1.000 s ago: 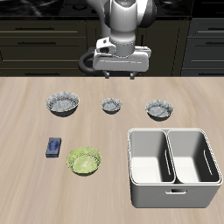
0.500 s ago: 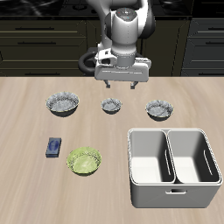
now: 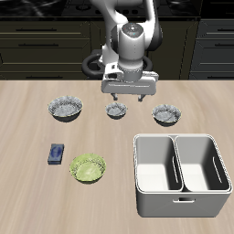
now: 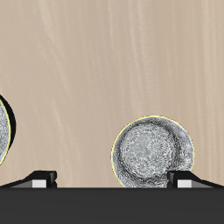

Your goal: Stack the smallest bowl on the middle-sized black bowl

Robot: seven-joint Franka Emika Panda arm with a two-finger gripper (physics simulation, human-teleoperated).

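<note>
Three matching dark bowls stand in a row across the table. The smallest bowl point(image 3: 115, 111) is the middle one of the row. The middle-sized black bowl point(image 3: 166, 114) stands beside it, behind the grey bin. My gripper point(image 3: 126, 94) is open and empty, hanging just above and slightly behind the smallest bowl. In the wrist view the smallest bowl point(image 4: 153, 153) lies close to one fingertip point(image 4: 185, 179), off centre between the open fingers. An edge of the middle-sized bowl point(image 4: 4, 131) shows at the frame border.
The largest dark bowl point(image 3: 66, 110) stands at the other end of the row. A green bowl point(image 3: 88, 167) and a small blue object point(image 3: 57, 154) lie nearer the front. A grey two-compartment bin point(image 3: 181, 174) stands at the front.
The gripper has come down and slightly forward toward the smallest bowl. The fingers stay open. No bowl has moved.
</note>
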